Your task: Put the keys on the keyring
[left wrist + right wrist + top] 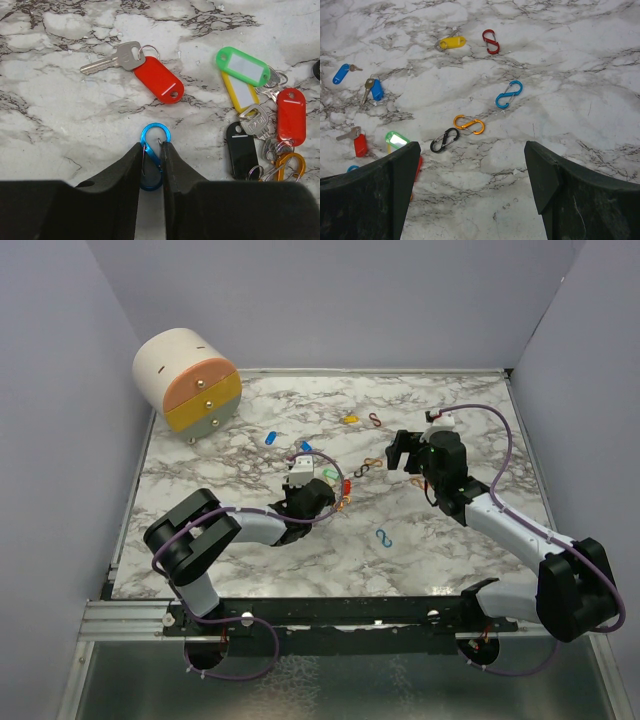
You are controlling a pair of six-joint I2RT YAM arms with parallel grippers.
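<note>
Where the left claw (152, 150) stands: low over the marble table (450, 550), closed on a blue clip (156, 126).
Right claw (471, 150): wide open, holding nothing, above the table.
Keys: one red tag (159, 80) lies near the clip, on its far side; a green tag (243, 66), a yellow tag (240, 95), a black tag (242, 150) and a second red tag (291, 116) lie bunched to its right.

Marbled tabletop (200, 475), plain lilac walls (300, 300); even light
</note>
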